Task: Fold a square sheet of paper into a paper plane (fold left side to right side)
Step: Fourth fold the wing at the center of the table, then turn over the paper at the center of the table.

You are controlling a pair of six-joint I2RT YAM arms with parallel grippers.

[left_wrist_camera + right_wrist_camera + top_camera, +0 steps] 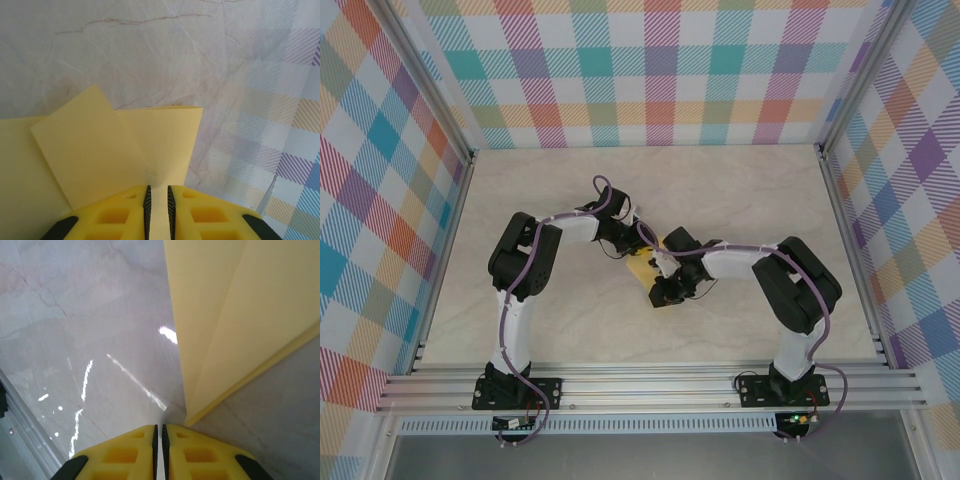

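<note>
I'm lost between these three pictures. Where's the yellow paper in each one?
Top view: paper in the middle of the table.
Left wrist: lower left, reaching in between the fingers of the left hand.
Right wrist: upper right, corner just ahead of the right hand.
Shared landmark: the pale marbled table under it.
</note>
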